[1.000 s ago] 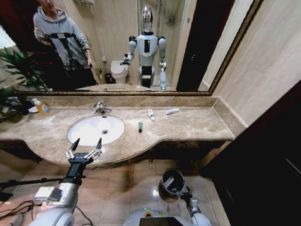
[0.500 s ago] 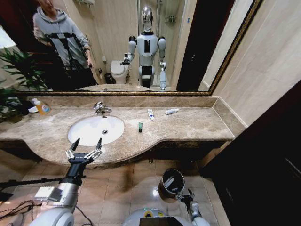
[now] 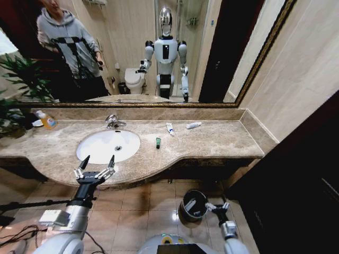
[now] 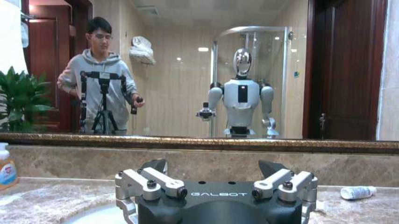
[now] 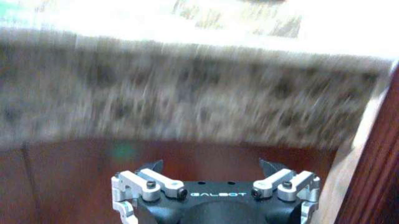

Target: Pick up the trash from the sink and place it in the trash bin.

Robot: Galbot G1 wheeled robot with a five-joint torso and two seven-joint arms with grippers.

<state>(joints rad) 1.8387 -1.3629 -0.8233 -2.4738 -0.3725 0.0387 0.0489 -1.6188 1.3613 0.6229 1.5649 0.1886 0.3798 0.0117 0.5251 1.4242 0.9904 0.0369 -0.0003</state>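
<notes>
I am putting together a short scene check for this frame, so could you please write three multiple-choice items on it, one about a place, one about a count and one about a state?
1. Where does the trash bin stand?
A. on the counter
B. in the basin
C. on the floor below the counter

2. How many small items lie on the counter to the right of the sink?
A. one
B. three
C. six

3. How are the left gripper fingers set?
A. spread open, empty
B. shut on a tube
C. shut on the faucet

Answers: 1 C, it sits on the tiles beside the right gripper. 2 B, a dark-green tube, a white tube and a white bottle. 3 A, both tips stand apart.
</notes>
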